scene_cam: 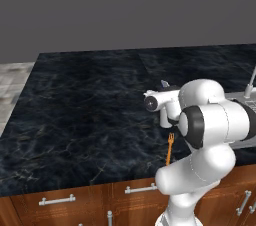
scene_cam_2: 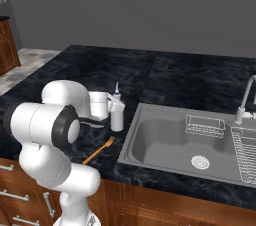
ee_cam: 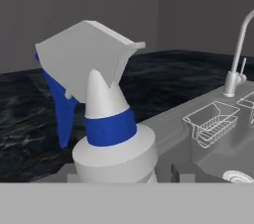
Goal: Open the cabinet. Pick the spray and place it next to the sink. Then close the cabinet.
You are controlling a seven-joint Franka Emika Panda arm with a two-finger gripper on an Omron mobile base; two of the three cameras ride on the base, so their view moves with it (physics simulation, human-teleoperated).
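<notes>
The spray [scene_cam_2: 117, 115] stands upright on the black marble tabletop [scene_cam_2: 165, 75], just beside the left rim of the sink [scene_cam_2: 150, 142], its pale grey body and blue-and-white nozzle pointing up. The hand [scene_cam_2: 111, 111] reaches it from the side away from the sink and is closed on the bottle's body — the fingertips [ee_cam: 183, 172] flank the bottle low in the hand view, where the spray's [ee_cam: 106, 119] blue collar and white trigger head loom close. An orange fork [scene_cam_2: 99, 150] lies flat on the tabletop near the sink's front left corner, apart from the spray. Inside the sink, a wire rack [scene_cam_2: 205, 126] sits toward the back and a round drain [scene_cam_2: 200, 161] nearer the front; the thin silver faucet [scene_cam_2: 246, 97] rises behind the sink's far right end. In the left base view the hand [scene_cam: 167, 105] is largely hidden behind the arm's white joints, with the fork [scene_cam: 170, 149] just below it — wooden drawer fronts with silver bar handles [scene_cam: 57, 200] run beneath the tabletop edge.
</notes>
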